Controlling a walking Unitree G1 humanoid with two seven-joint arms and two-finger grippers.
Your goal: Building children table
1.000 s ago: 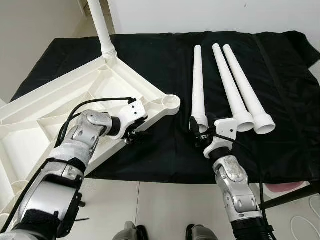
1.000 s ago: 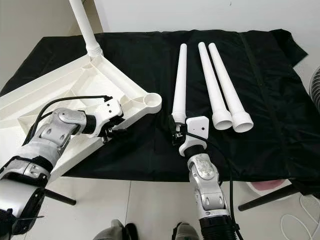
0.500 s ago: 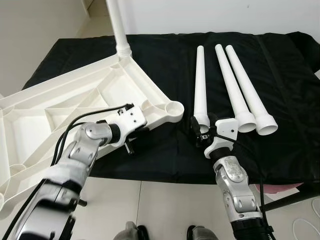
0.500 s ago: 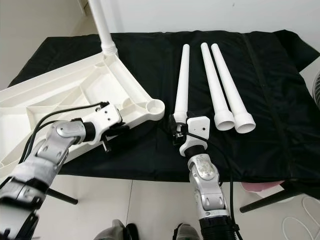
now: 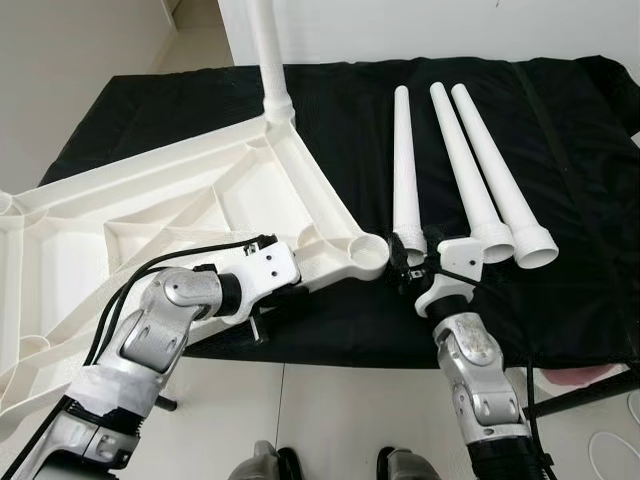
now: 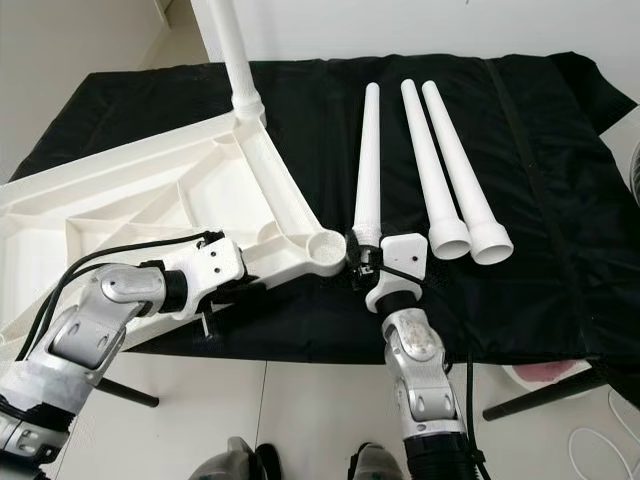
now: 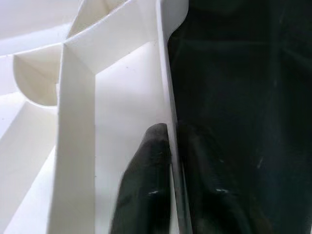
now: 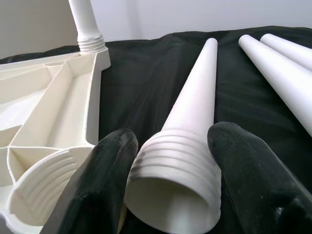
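A white ribbed tabletop (image 5: 180,190) lies upside down on the left, with one white leg (image 5: 268,50) screwed upright into its far corner. My left gripper (image 5: 288,298) is shut on the tabletop's near rim (image 7: 163,73), one black finger (image 7: 148,185) on each side of the thin wall. The near corner socket (image 5: 370,255) lies right beside the threaded end of a loose leg (image 5: 404,150). My right gripper (image 5: 412,268) is open around that threaded end (image 8: 175,165), with its fingers (image 8: 105,180) flanking it. Two more loose legs (image 5: 462,150) (image 5: 505,180) lie to the right.
A black cloth (image 5: 580,260) covers the work table, whose front edge runs just below both grippers. A pink object (image 5: 570,378) sits low at the right beneath the table. A white wall stands behind the table.
The tabletop has slid right and towards me with my left gripper on its rim. Its corner socket now lies next to the loose leg's threaded end. My right gripper stayed put.
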